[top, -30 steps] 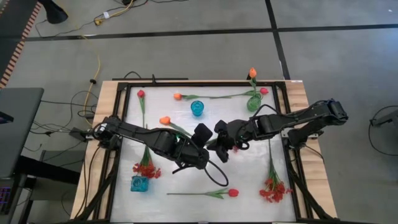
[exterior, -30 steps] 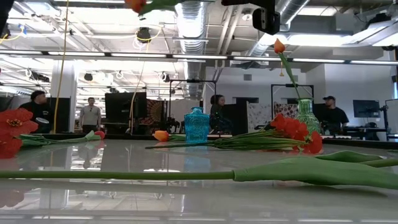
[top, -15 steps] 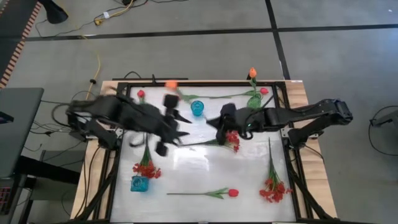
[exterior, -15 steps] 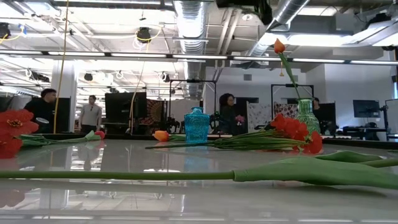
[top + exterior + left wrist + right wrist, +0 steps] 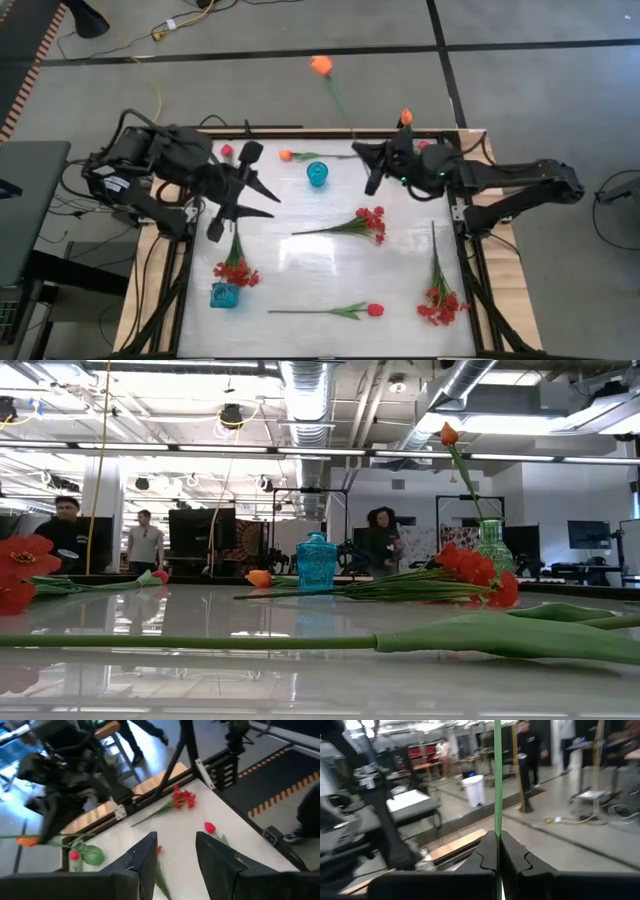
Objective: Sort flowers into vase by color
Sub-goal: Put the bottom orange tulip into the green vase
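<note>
My right gripper [image 5: 364, 152] is over the table's far edge, beside the green vase [image 5: 408, 163], and is shut on an orange tulip whose bud [image 5: 320, 65] shows beyond the far edge. The green vase holds one orange tulip [image 5: 405, 117]. My left gripper [image 5: 266, 200] is open and empty over the far-left part of the table; in its wrist view [image 5: 175, 837] nothing lies between the fingers. Another orange tulip [image 5: 286, 155] lies flat near the blue vase [image 5: 317, 174]. A red spray [image 5: 372, 222] lies on its side at the table's middle. My right gripper pinches the orange tulip's thin green stem [image 5: 497, 810] between its two fingertips. The stem runs straight out past the fingertips, in line with them. The tulip is lifted clear of the table, bud end farthest from the gripper. The stem's lower end is hidden behind the fingers.
A square blue vase [image 5: 223, 294] stands near the left front corner beside a red spray [image 5: 235, 270]. Another red spray [image 5: 440, 300] and a red tulip [image 5: 375, 310] lie near the front. Pink tulips [image 5: 227, 150] [image 5: 424, 146] lie by the far edge. People move in the room behind.
Both arms have left the table's middle, where they stood close together. My left arm has drawn back toward the far-left corner. My right arm has swung toward the far edge beside the green vase, and the orange tulip has gone from the middle to high over the far edge.
</note>
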{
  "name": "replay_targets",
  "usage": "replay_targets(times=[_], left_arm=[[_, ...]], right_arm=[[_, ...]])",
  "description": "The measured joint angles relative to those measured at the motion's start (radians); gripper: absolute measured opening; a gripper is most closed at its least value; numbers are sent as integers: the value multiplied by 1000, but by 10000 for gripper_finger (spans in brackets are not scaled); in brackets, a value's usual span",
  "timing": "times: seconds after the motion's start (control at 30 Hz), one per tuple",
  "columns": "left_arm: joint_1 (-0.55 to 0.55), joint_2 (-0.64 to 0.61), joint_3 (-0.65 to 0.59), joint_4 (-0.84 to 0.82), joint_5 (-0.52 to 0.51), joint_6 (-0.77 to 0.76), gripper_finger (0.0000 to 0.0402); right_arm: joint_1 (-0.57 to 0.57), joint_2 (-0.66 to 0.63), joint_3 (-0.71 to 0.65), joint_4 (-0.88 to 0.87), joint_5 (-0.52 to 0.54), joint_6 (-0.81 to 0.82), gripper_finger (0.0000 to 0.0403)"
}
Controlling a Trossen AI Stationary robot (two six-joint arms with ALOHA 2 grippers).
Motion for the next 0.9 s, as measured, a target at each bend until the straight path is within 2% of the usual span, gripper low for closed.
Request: replay_targets(times=[0.13, 0.3, 0.5, 0.63, 0.77, 0.83, 0.9], left_arm=[[40, -35, -109, 66, 49, -12, 108], [111, -154, -384, 352, 54, -47, 82], [219, -295, -735, 765, -24, -178, 58], [268, -334, -883, 935, -25, -290, 51], [282, -332, -942, 1016, -24, -395, 49], [279, -314, -956, 1085, -22, -433, 49], [271, -289, -958, 1140, -7, -460, 49]], right_arm=[[-3, -99, -74, 78, 50, -92, 26], [-62, -255, -253, 261, 48, -200, 26], [-233, -403, -508, 478, -40, -200, 26], [-350, -462, -628, 570, -75, -199, 26], [-451, -492, -665, 593, -290, -119, 26], [-472, -493, -663, 604, -423, -78, 26], [-467, -486, -651, 604, -509, -57, 26]])
